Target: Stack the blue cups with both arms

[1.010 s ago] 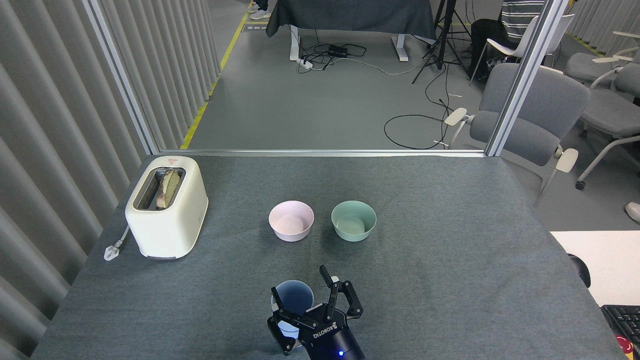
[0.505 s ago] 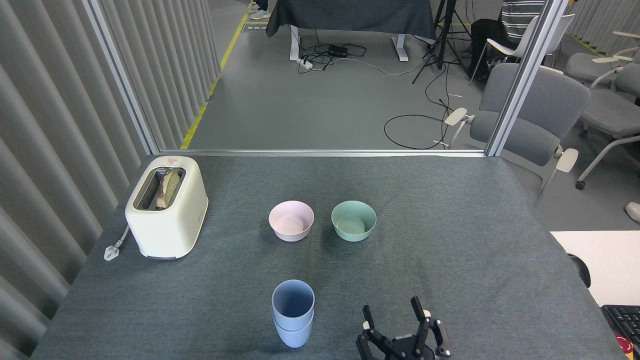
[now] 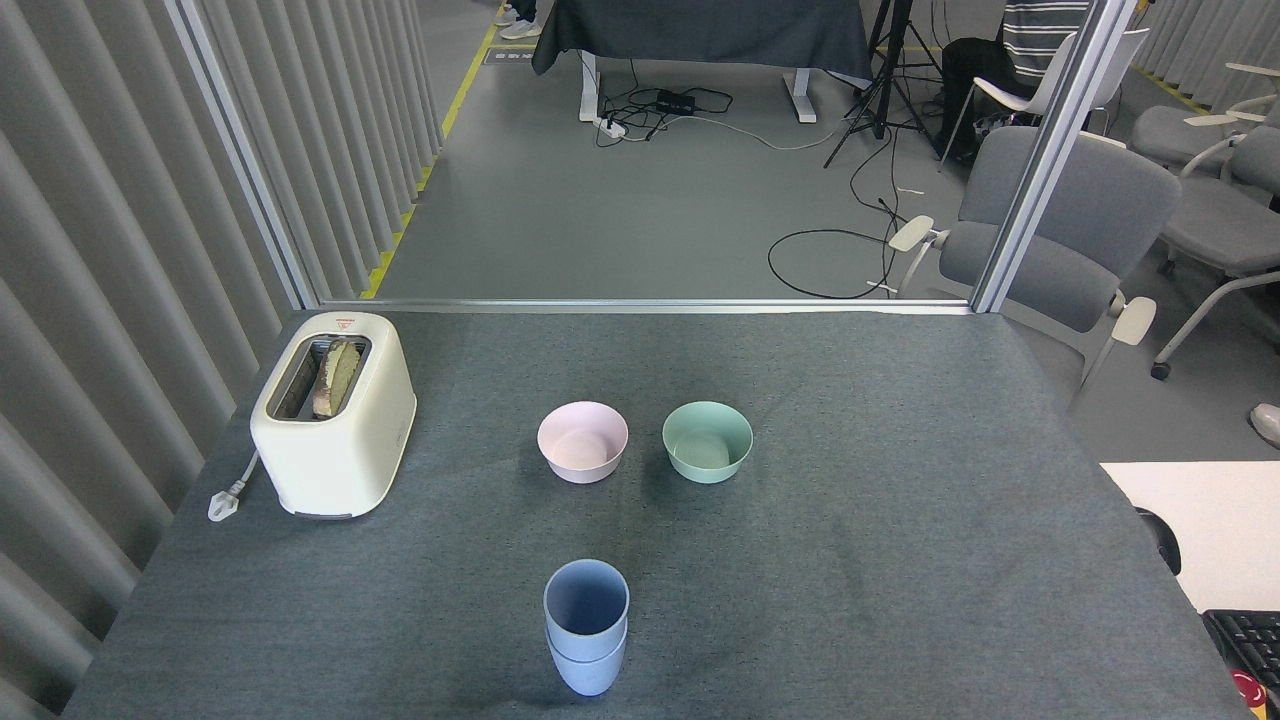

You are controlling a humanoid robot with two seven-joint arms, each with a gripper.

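Near the table's front edge, the blue cups (image 3: 586,625) stand nested, no gripper visible.

Lab/office space — partition panels (image 3: 90,250), floor cables (image 3: 830,262), office chairs (image 3: 1060,230), tripod (image 3: 885,75).

No text can be read with certainty. The cream toaster (image 3: 333,412) carries a small red mark on its top edge, at the end farthest from its plug, too small to make out. Nothing else near the toaster bears legible letters, numbers or labels.
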